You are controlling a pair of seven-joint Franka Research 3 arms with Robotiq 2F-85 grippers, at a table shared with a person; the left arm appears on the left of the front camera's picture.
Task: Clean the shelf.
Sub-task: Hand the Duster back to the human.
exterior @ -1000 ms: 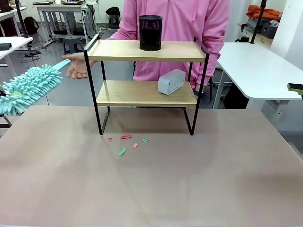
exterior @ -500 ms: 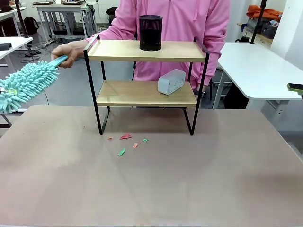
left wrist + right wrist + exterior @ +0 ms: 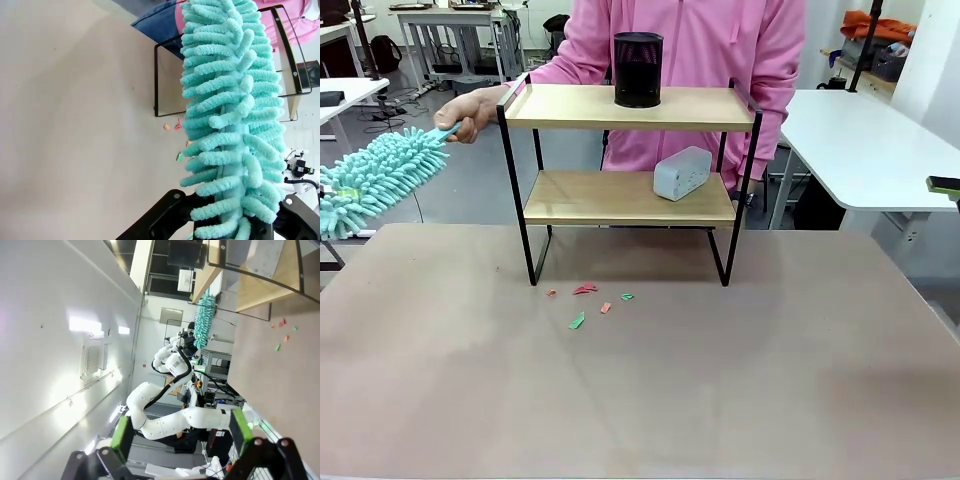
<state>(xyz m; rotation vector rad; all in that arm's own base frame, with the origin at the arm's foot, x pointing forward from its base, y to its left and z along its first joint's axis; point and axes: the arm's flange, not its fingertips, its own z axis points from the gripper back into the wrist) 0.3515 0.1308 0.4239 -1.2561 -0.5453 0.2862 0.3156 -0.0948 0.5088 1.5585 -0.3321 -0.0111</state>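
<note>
The shelf (image 3: 630, 180) stands on the table (image 3: 640, 380) well beyond the left gripper (image 3: 240, 227) – its fingers clamp a teal duster (image 3: 230, 115), whose far handle the person's hand (image 3: 470, 110) grips. Right gripper (image 3: 177, 435) spread wide, holding nothing. Paper scraps (image 3: 588, 300) lie before the shelf.

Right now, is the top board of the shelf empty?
No, a black mesh cup stands on the top board of the shelf.

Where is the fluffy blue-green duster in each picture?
Front view: the duster sticks out at the left edge, its handle in the person's hand.
Left wrist view: it runs up the middle-right, its base between the left gripper's fingers.
Right wrist view: small, top middle, near the shelf.
Shared landmark: the shelf.
</note>
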